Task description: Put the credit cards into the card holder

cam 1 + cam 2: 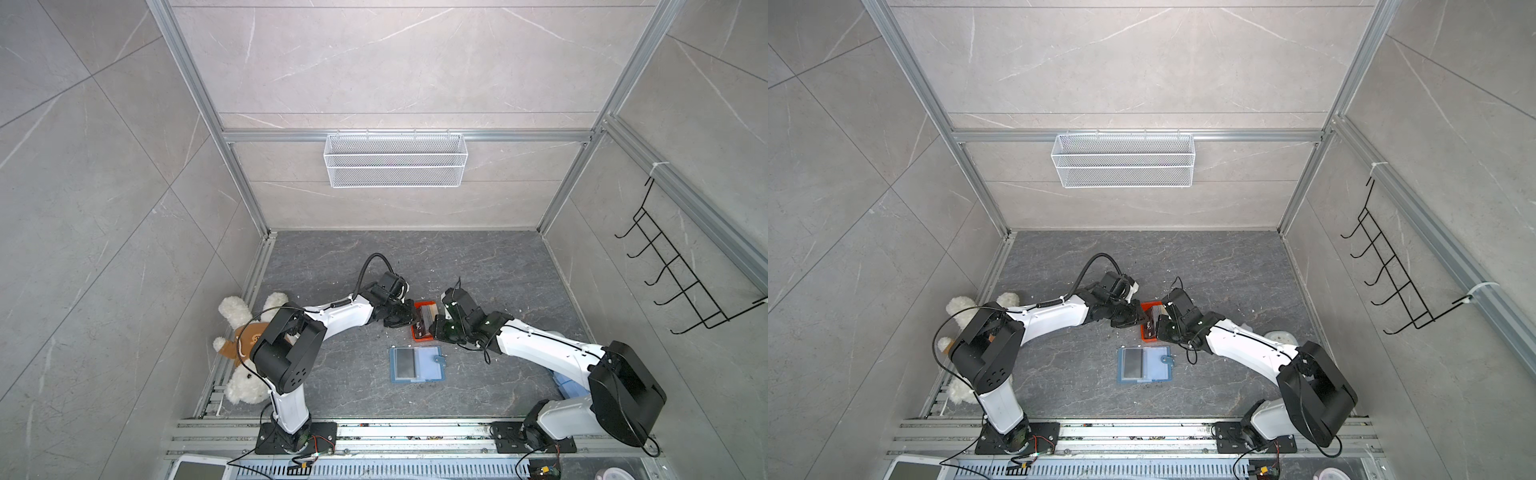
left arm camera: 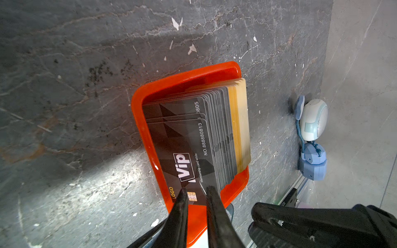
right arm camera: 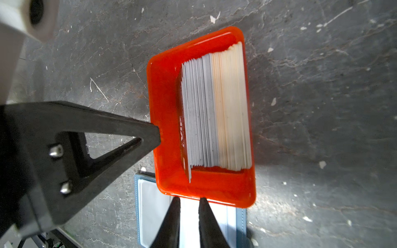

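Left claw and right claw (both barely parted, empty) flank the cards; wallet, at their six o'clock, looks unfilled.

Two arms on show — the left arm and the right arm both wear glossy white link shells between chunky black joint housings. Black cables loop loose off each. Flat black base plates, tapered black fingers — two silver screws in one.
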`<action>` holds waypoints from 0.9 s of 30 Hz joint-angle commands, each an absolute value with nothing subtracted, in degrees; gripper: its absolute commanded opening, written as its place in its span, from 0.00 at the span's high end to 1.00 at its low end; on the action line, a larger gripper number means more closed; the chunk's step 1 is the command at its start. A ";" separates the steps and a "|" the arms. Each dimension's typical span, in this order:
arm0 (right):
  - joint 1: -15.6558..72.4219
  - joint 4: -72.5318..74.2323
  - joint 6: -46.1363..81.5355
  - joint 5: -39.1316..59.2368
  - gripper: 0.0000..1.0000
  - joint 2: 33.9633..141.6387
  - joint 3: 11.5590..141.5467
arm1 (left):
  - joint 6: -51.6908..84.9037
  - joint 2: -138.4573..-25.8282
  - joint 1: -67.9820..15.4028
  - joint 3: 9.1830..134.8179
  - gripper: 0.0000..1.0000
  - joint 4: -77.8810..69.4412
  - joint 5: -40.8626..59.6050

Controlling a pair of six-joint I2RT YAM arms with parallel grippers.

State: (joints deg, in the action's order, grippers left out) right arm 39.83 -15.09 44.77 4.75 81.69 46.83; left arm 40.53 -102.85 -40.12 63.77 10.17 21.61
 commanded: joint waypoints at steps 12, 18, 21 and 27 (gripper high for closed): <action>39.76 -14.86 45.39 7.53 0.85 84.99 48.85 | 40.82 -101.98 -39.98 64.60 0.83 9.28 21.84; 39.90 -14.96 46.57 7.73 0.84 87.11 49.22 | 41.06 -102.13 -40.02 64.16 0.83 8.78 22.02; 39.99 -14.61 46.67 7.91 0.84 87.76 49.45 | 41.21 -102.09 -40.03 64.16 0.83 8.61 22.06; 40.14 -14.11 46.72 8.34 0.84 88.85 50.18 | 41.20 -102.22 -39.99 64.16 0.83 8.61 22.09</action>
State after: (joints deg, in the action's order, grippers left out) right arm 39.86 -14.74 45.76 7.77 87.72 48.53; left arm 40.75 -102.85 -40.12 63.77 9.87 21.54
